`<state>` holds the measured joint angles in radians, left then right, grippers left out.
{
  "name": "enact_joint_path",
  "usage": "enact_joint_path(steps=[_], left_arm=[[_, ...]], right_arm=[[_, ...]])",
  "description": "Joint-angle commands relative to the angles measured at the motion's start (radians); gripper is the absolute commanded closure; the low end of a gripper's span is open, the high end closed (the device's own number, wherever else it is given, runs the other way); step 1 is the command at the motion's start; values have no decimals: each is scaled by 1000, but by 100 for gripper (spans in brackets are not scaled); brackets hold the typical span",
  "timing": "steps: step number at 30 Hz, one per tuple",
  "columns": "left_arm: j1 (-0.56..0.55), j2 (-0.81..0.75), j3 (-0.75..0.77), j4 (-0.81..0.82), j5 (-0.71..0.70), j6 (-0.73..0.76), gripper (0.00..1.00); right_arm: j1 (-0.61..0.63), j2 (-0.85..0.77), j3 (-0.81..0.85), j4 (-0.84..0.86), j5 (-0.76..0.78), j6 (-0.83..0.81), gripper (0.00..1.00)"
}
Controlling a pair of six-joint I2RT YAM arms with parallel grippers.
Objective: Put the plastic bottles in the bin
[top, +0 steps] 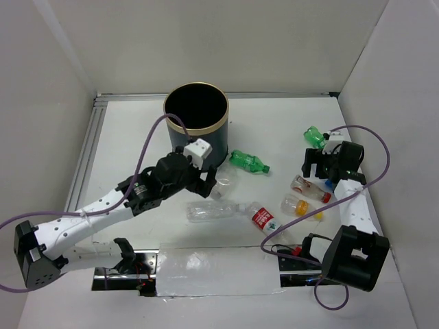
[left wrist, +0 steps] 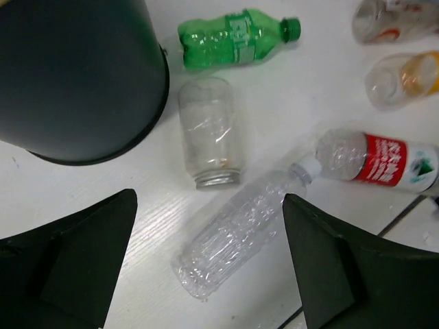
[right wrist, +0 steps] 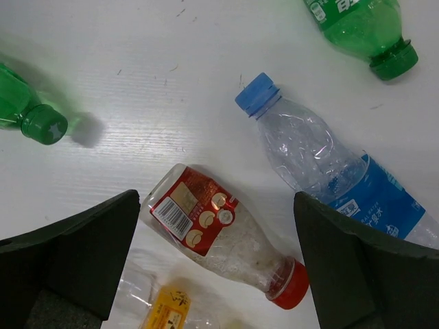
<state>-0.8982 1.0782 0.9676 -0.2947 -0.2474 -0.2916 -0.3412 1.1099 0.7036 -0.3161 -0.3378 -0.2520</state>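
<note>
Three white walls close in a white desk [top: 123, 123]; a metal rail [top: 86, 154] runs along its left edge, and a strip of silvery tape [top: 219, 271] covers its near edge.

Toward the back, left of centre, the bin [top: 209, 142] stands upright; every bottle in view lies on the desk outside it.

Just in front of the bin, the left jaws are spread wide and grasp nothing. In the left wrist view a crushed clear bottle [left wrist: 236, 233] lies slantwise on the desk between them; its neck points at the bottle with the red label [left wrist: 377, 159], close to touching. Beyond it a clear jar lies beside the bin's base; farther on lies a green bottle [left wrist: 233, 38] with a green cap.

Over the right-hand cluster (well apart from the bin) the right jaws are likewise spread and empty. Between them a red-capped bottle [right wrist: 219, 236] lies on its side; a blue-capped bottle [right wrist: 322, 164] lies just beside it. A second green bottle [right wrist: 27, 113] lies farther out; a yellow-labelled bottle [right wrist: 168, 308] shows at the lower edge.
</note>
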Motion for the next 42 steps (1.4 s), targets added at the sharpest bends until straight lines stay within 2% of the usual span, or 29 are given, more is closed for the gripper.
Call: enact_joint_path(steps=[1, 4, 6, 10, 11, 15, 17, 18, 19, 20, 21, 23, 25, 26, 27, 30, 35, 36, 38, 39, 41, 42], left_arm=[[-51, 75, 31, -58, -32, 94, 0], [-91, 110, 40, -58, -32, 108, 0], [-111, 140, 49, -47, -32, 118, 4], [-136, 177, 49, -47, -10, 141, 22], [-145, 192, 49, -47, -10, 150, 39], [-156, 212, 37, -47, 10, 170, 64], [-156, 238, 26, -47, 23, 180, 62], [-156, 238, 13, -47, 36, 180, 59], [-156, 252, -7, -47, 36, 180, 41], [-156, 252, -18, -38, 46, 180, 25], [-156, 265, -27, -38, 56, 189, 20], [-156, 288, -47, -11, 75, 189, 13], [-156, 316, -58, -11, 108, 200, 13], [-156, 325, -69, -11, 118, 200, 13], [-156, 325, -69, -11, 141, 210, 12], [-156, 388, -95, 11, 171, 220, 12], [-156, 489, -95, 48, 169, 229, 17], [-156, 502, -95, 48, 169, 229, 20], [-156, 523, -95, 58, 157, 229, 35], [-156, 523, -95, 58, 157, 229, 56], [-156, 510, -83, 33, 157, 207, 75], [-165, 496, -66, 16, 157, 207, 90]], right_arm=[[-5, -9, 48, 5, -21, -7, 0], [-5, -30, 48, 5, -21, -16, 0], [-5, -41, 37, 5, -30, -27, 0], [-5, -50, 37, -5, -39, -27, 0], [-5, -50, 37, -5, -40, -36, 0], [-5, -50, 27, -23, -81, -88, 0], [-5, -68, 14, -49, -118, -118, 0], [-15, -68, 14, -66, -156, -168, 25], [-15, -68, 5, -78, -199, -177, 60], [-15, -68, 5, -66, -199, -162, 85], [-15, -68, 5, -66, -199, -153, 91], [-15, -59, 5, -80, -213, -164, 62], [-15, -45, 26, -95, -242, -193, 35], [-15, -30, 27, -104, -242, -207, 17], [-15, -19, 27, -116, -254, -216, 11], [-15, -10, 36, -126, -280, -234, 1], [-15, 2, 36, -161, -374, -312, 1], [-15, 2, 36, -178, -388, -331, 1], [-15, -25, 27, -190, -421, -393, 1], [-15, -41, 27, -199, -449, -414, 1], [-15, -93, 16, -210, -493, -485, 4], [-15, -104, 16, -256, -507, -524, 5]])
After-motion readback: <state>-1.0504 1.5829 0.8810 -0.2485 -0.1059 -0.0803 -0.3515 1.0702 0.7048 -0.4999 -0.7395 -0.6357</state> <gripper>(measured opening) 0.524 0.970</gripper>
